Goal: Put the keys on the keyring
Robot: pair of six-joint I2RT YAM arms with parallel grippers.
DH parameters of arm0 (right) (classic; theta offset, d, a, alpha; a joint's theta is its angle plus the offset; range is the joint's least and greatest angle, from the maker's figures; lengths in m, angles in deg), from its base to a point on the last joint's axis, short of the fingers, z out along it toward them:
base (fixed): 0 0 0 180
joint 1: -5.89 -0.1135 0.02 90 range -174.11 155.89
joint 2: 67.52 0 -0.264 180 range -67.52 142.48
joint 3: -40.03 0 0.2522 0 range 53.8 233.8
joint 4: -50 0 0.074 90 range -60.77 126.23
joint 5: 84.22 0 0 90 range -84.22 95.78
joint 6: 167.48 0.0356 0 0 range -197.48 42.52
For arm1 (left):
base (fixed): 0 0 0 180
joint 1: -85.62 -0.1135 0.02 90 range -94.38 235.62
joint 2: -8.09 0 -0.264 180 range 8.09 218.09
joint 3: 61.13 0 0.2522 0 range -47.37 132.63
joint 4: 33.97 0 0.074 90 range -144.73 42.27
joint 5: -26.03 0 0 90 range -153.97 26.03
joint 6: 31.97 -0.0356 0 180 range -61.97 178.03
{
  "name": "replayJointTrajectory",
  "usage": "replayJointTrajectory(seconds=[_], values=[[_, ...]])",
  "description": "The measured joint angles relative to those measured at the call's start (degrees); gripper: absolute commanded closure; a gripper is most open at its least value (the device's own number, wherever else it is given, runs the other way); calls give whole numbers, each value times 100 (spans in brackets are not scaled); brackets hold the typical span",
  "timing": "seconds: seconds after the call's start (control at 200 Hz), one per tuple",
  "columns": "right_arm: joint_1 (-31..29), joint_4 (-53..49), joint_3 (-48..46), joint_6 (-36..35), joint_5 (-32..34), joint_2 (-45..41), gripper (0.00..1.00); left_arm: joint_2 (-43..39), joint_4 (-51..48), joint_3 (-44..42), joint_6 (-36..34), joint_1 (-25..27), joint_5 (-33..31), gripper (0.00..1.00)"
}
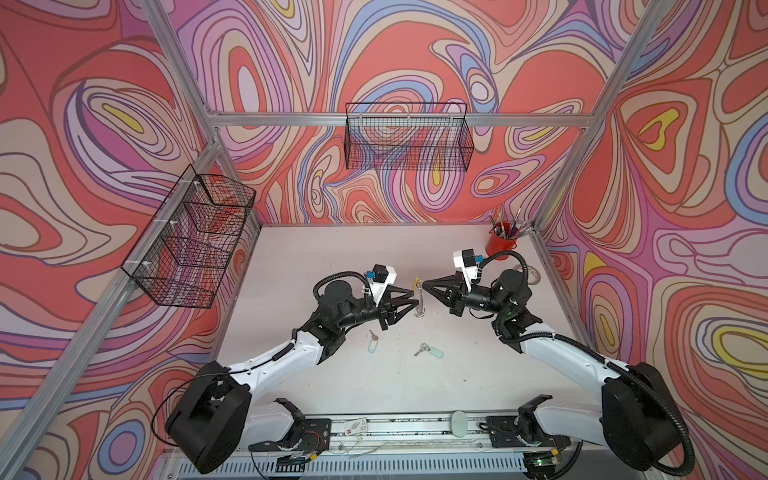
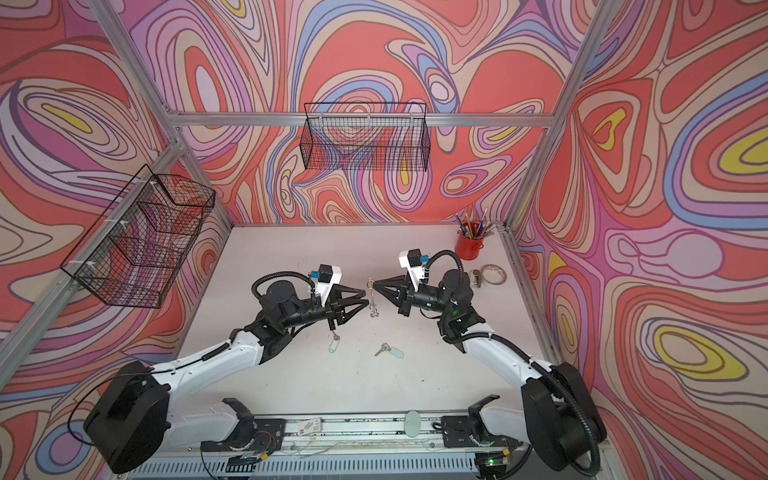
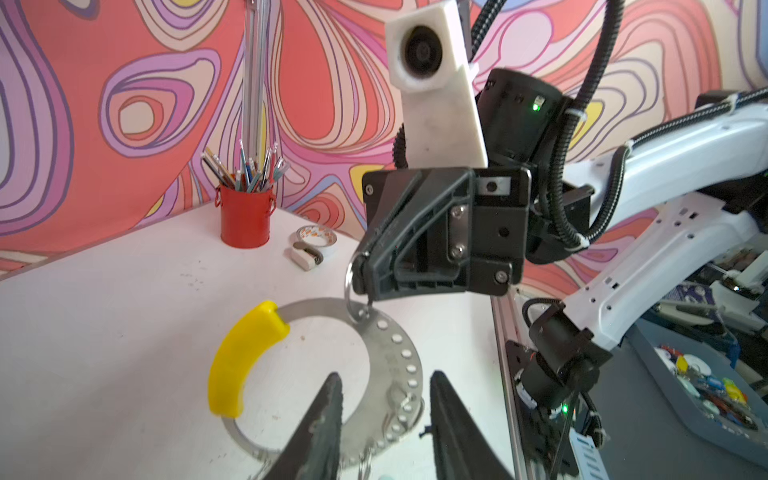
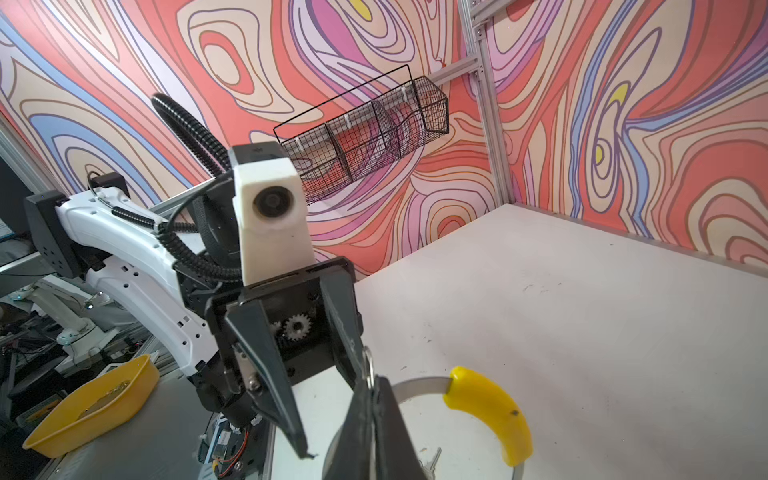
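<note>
The right hand [image 1: 424, 284] is pinching one small wire loop [image 3: 350, 286] with its jaws closed tight. That loop is threading a hole in the rim of the keyring [image 3: 401, 365]. The grey hoop is hanging from it above the bench [image 1: 332, 382], at the centre of both top views, where it is showing edge-on. Its yellow sleeve [image 3: 245, 357] is sitting left of centre in the left wrist view.

The left hand [image 1: 417, 302] is standing partly open just left of the hoop and gripping nothing. Its two fingers [image 3: 328, 415] are rising from the bottom edge of the left wrist view with a clear gap between them, and the hoop's lower arc is showing in that gap. I cannot tell whether they are touching it.

The left key [image 1: 372, 340] and the right key [image 1: 428, 351] are lying flat on the bench below the hoop, each with its pale tag, near one another and apart from both hands.
</note>
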Motion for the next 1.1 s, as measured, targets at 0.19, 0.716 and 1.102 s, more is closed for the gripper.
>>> replayJointTrajectory(seconds=[0.19,0.716,1.102], values=[[-144,-332,-20,-459,28,-79,100,-636,-1897,649,-1102,-374,136,52],[-350,-804,-20,-1132,85,-286,100,404,-4690,2540,-3292,-422,691,72],[-372,-820,-20,-1134,127,-289,100,588,-4800,2636,-3348,-293,796,91]])
